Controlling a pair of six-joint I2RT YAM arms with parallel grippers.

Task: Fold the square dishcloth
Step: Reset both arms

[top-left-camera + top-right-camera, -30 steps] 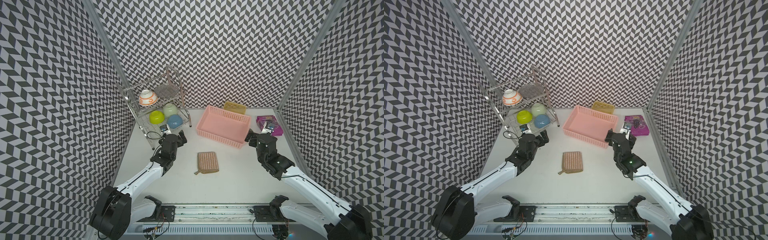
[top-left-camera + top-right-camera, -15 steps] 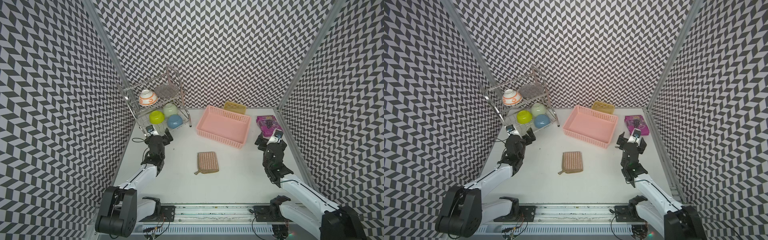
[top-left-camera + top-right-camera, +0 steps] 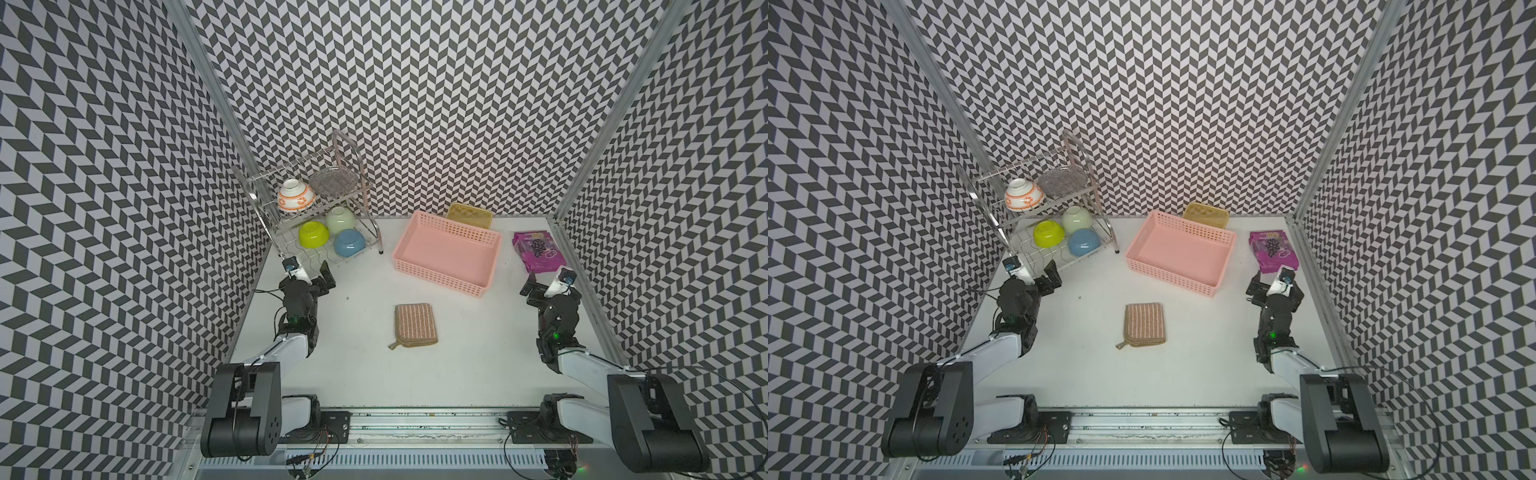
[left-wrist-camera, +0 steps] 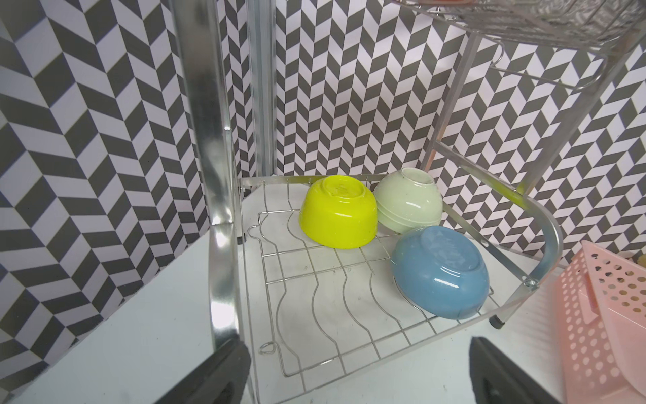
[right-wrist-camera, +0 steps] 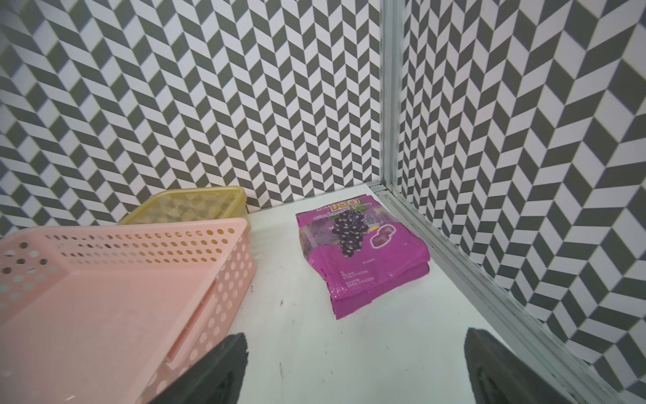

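Left end effector (image 3: 313,279), jaws wide and empty, faces the dish rack (image 3: 376,232) holding inverted bowls (image 3: 349,243). Right end effector (image 3: 550,293), equally wide and empty, faces the purple snack packet (image 3: 536,251) beside the pink basket (image 3: 440,282). The square dishcloth (image 3: 415,326) lies folded on the surface (image 3: 374,374) between the arms, apart from both, in front of the basket.

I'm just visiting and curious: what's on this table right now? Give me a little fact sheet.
Cloth: square dishcloth lies mid-table, apparently folded, layered edges showing, untouched
Arms: left gripper open, empty, facing the dish rack; right gripper open, empty, facing the purple snack bag
Rack: yellow-green bowl, pale green bowl, blue bowl below; orange-patterned bowl above
Basket: pink basket empty, beyond the cloth
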